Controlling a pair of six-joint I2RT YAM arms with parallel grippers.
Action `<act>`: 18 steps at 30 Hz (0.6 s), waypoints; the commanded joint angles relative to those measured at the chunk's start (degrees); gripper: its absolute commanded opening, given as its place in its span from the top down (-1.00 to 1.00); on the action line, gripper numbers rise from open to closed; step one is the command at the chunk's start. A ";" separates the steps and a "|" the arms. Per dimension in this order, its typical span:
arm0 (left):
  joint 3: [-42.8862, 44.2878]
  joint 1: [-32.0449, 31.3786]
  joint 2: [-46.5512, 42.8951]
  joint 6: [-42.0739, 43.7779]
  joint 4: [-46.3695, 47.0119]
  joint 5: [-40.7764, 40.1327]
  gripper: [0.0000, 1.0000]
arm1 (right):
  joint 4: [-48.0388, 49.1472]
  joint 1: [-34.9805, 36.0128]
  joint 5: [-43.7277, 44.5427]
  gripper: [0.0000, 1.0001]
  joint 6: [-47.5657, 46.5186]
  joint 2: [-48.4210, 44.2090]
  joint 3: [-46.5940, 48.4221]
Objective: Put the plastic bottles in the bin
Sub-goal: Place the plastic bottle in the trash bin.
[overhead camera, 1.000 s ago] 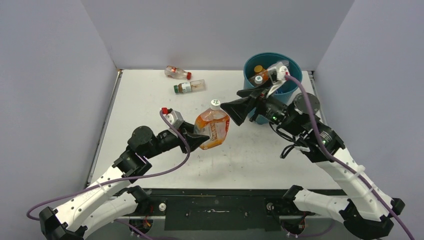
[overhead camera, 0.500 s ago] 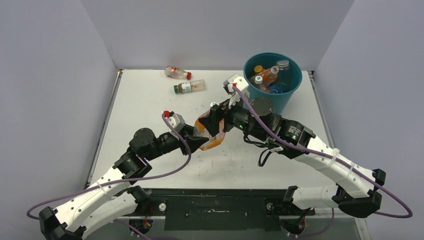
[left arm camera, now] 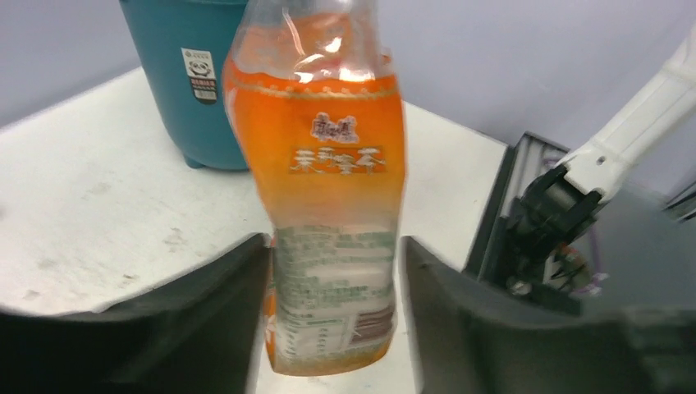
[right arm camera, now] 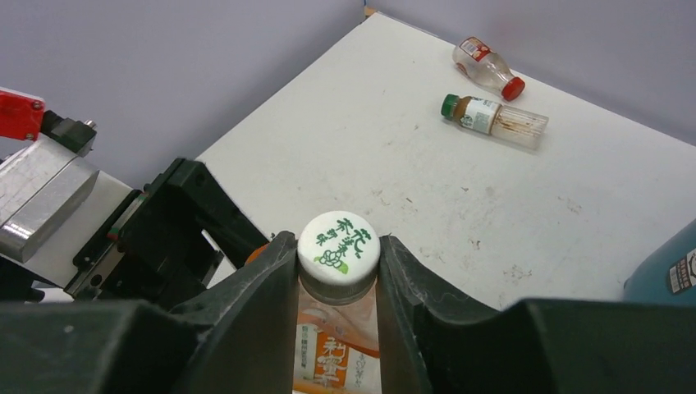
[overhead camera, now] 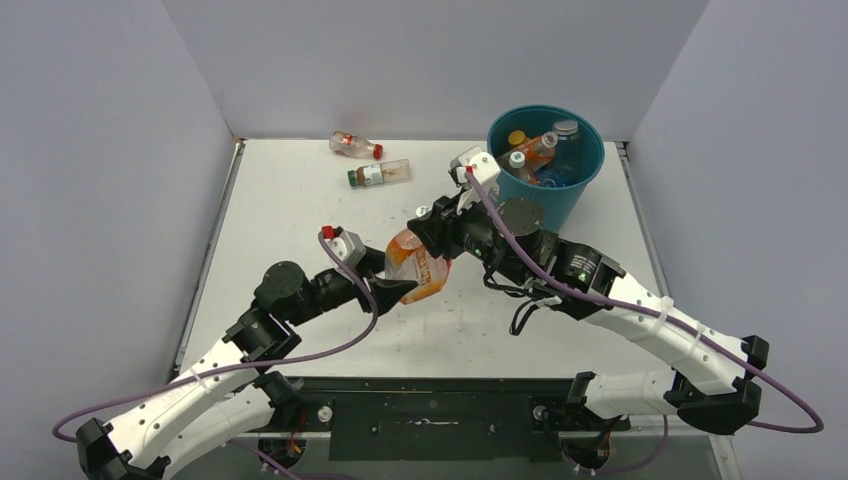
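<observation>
Orange-labelled bottle (overhead camera: 420, 268) stands upright at the table's (overhead camera: 300, 220) centre, gripped at its top end. The left gripper (left arm camera: 336, 271), reaching in from 7 o'clock, is letting go of its lower body. The right gripper (right arm camera: 338, 250), coming from 4 o'clock, pinches its white cap (right arm camera: 338, 244). Farther off at 1 o'clock, the teal bin (overhead camera: 575, 195) holds several bottles (overhead camera: 535, 150). At 11 o'clock near the back wall, a red-capped bottle (overhead camera: 355, 146) and a green-capped one (overhead camera: 380, 174) lie on their sides, slightly apart.

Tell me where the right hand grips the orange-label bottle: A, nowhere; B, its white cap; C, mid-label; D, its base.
B: the right hand is shut on the white cap of the orange-label bottle, while the left hand is letting go of its lower body.
</observation>
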 commanded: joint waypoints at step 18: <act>-6.52 -0.21 -10.18 -1.79 9.75 -12.77 -0.92 | 32.73 -2.15 36.37 0.89 -51.94 -12.67 -2.05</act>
